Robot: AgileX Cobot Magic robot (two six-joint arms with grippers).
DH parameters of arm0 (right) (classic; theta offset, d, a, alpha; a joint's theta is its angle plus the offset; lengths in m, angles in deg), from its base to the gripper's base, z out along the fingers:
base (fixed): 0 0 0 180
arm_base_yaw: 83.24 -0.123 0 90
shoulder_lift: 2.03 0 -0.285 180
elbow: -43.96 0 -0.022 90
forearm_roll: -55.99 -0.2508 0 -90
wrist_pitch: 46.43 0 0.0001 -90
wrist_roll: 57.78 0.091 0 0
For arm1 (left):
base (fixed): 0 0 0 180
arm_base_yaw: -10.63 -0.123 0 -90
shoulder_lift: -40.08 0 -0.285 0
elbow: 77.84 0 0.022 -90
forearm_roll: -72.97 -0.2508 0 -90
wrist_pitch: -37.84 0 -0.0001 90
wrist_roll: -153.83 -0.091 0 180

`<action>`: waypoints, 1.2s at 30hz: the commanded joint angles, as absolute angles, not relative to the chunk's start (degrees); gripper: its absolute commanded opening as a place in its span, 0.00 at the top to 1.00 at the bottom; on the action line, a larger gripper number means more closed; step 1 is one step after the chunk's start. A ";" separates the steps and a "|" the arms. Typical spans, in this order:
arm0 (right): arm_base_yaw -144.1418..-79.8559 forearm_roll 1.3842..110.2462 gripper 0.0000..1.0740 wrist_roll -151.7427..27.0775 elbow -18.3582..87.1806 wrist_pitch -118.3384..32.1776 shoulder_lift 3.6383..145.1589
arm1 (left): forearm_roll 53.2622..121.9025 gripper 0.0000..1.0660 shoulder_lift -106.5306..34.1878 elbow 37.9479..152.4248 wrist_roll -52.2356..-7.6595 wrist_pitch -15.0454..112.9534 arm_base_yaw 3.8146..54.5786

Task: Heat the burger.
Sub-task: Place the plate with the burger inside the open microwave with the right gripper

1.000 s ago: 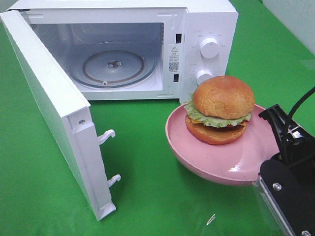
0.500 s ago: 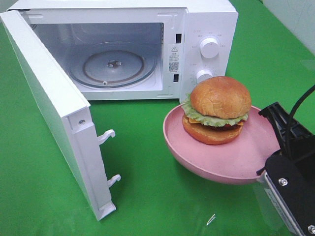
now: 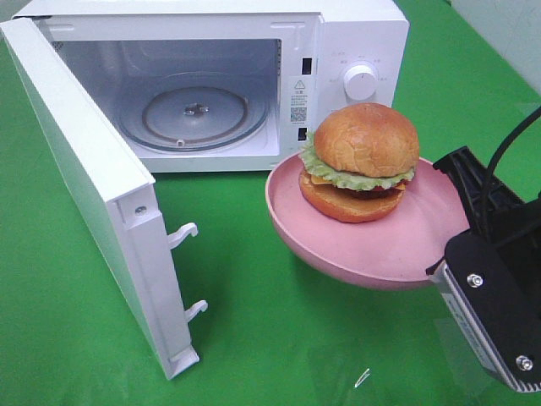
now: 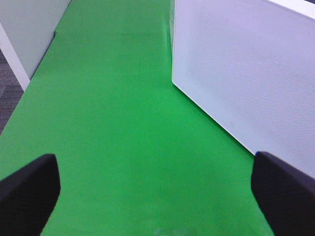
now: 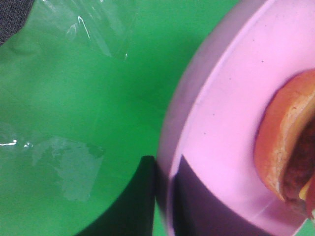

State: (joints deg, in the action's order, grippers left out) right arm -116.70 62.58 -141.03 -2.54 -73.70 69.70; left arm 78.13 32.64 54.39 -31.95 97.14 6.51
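We log the burger (image 3: 361, 161) on the pink plate (image 3: 372, 258), which appears raised off the green cloth (image 3: 254, 338), at about 4 o'clock from the glass turntable (image 3: 193, 114) in the microwave (image 3: 363, 42). Door (image 3: 84, 169) swung wide. Right gripper (image 5: 165, 196) clamped on the plate's rim, 4 o'clock side. Left gripper (image 4: 157, 196) spread wide, holding nothing, near a white perforated panel (image 4: 246, 73)

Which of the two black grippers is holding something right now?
The right gripper, clamped on the rim of the round pink plate carrying the brown-bunned burger; the left gripper hangs open, empty, over green cloth.
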 commanded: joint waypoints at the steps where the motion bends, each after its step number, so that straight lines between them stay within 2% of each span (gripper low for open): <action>1: -116.58 63.38 1.00 -141.83 -1.57 -68.89 69.41 | 78.36 0.06 33.67 54.39 -31.78 96.80 6.62; 10: -116.93 63.66 1.00 -143.15 -1.57 -66.94 69.41 | 78.36 0.06 33.67 54.39 -31.78 96.80 6.62; 12: -120.13 64.29 1.00 -143.15 -1.57 -66.94 69.41 | 78.36 0.06 33.67 54.39 -31.78 96.80 6.62; 22: -121.34 64.35 1.00 -143.15 -1.57 -64.19 72.51 | 78.36 0.06 33.67 54.39 -31.78 96.80 6.62; 36: -122.60 65.67 1.00 -142.86 4.22 -63.79 81.04 | 78.36 0.06 33.67 54.39 -31.78 96.80 6.62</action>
